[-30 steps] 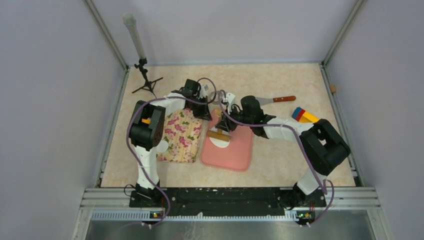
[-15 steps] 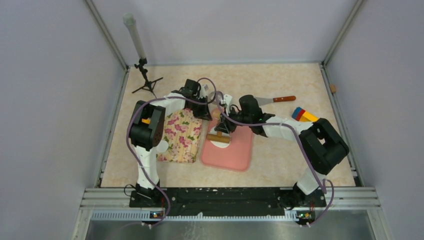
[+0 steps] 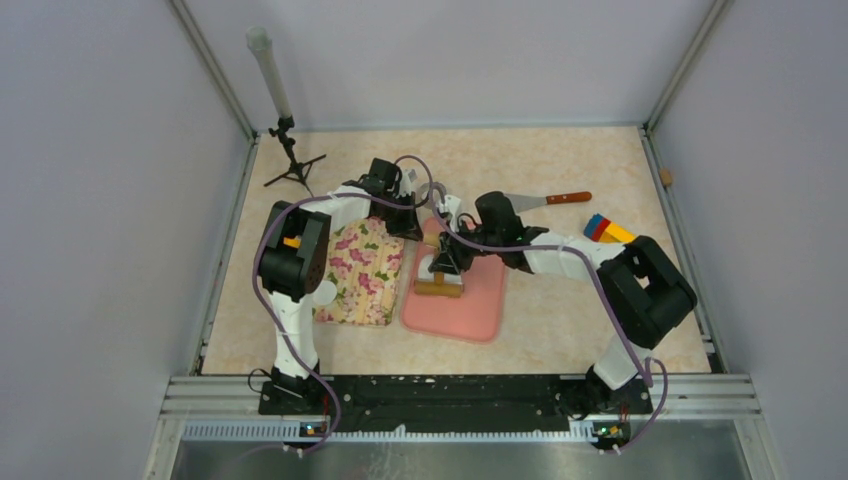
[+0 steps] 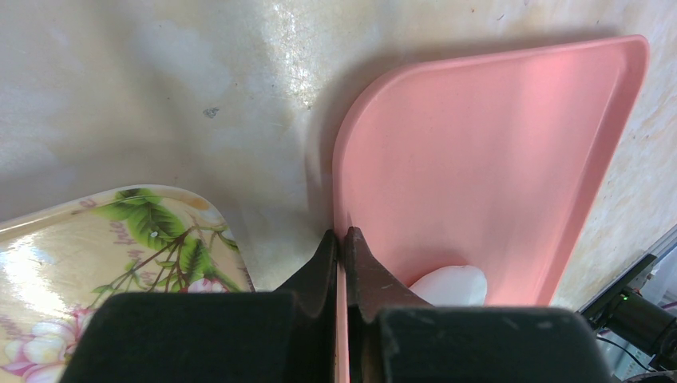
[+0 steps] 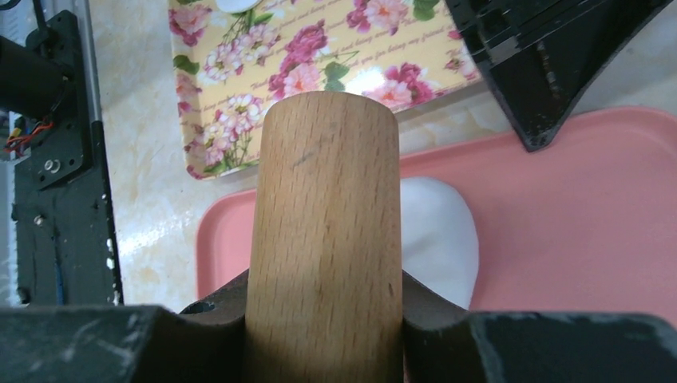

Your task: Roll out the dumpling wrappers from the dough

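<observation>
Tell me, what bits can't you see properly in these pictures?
Right wrist view: the rolling pin covers the left part of the dough.
Left wrist view: the left gripper, pinching the pink board, hides most of the dough.
Top view: the right gripper covers part of the dough; too small to judge.
Right wrist view: a white bit over the floral tray is cut by the top edge.

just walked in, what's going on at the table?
The right gripper is clamped on a wooden rolling pin, which sits over the soft white dough on the pink plastic board. The left gripper is shut on the board's edge, apparently to steady it, next to the yellow floral tray. The dough is one flattened piece, not yet cut.
</observation>
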`<state>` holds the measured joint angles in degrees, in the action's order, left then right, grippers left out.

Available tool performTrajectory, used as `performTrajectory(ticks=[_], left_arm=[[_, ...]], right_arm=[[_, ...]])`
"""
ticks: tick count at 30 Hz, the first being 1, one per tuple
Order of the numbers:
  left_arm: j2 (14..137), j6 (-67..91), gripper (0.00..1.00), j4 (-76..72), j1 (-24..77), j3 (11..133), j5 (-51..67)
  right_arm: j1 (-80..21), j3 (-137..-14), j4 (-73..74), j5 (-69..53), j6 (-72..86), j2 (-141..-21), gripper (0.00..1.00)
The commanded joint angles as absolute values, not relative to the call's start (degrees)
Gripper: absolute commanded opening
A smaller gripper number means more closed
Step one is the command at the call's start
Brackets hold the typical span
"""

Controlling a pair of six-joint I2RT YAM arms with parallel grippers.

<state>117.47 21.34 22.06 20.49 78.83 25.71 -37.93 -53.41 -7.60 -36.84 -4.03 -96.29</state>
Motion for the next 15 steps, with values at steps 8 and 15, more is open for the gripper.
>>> performTrajectory(ticks=[8,15], left_arm=[[117.16,20.53,0.00,26.39,20.31,76.34,23.82],[117.14,20.48,0.00,26.37,20.28,76.35,23.74]], right_arm=[[-38.94,-51.15,12.28,-33.54,-10.64,-99.72,0.00],[-37.77,-52.23,6.44,-37.30,-10.47,-89.08,0.00]])
